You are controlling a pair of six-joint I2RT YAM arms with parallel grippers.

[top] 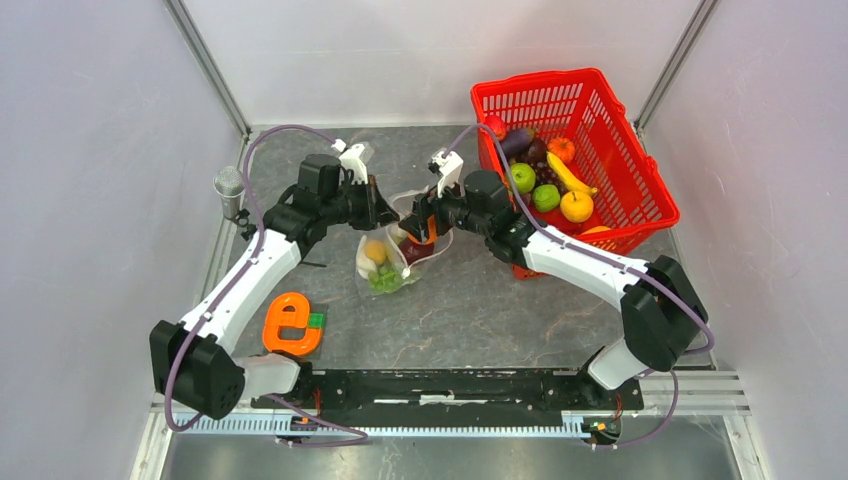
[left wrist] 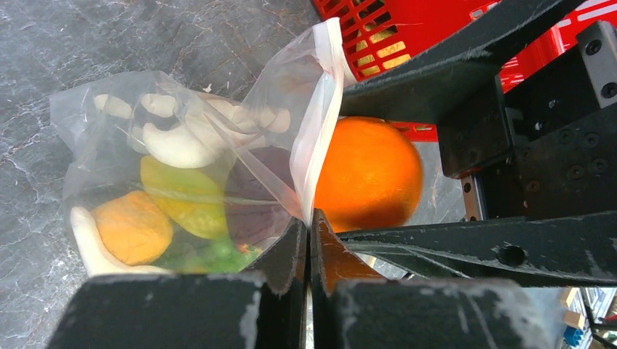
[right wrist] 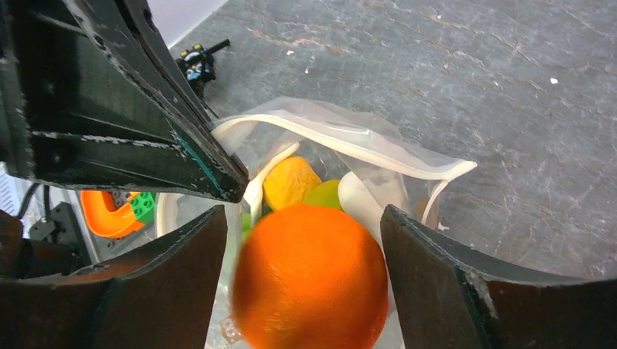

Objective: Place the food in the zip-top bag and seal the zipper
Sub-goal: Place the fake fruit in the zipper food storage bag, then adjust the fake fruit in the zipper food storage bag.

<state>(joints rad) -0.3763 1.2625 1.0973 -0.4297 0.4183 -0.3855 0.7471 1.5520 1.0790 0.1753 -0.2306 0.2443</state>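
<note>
The zip-top bag (top: 385, 268) lies mid-table with its mouth held up, and several toy foods (left wrist: 156, 211) show through it. My left gripper (left wrist: 311, 218) is shut on the bag's mouth edge, right at the zipper (left wrist: 320, 123). My right gripper (right wrist: 302, 211) hangs over the open mouth with its jaws apart. An orange (right wrist: 311, 280) sits blurred between its fingers (right wrist: 429, 269), with a gap on both sides. More food (top: 545, 180) fills the red basket (top: 640, 170).
The red basket stands at the back right, close behind my right arm. A flat orange letter-e toy (top: 290, 323) lies at the front left. A small silver cylinder (top: 230, 188) stands at the left edge.
</note>
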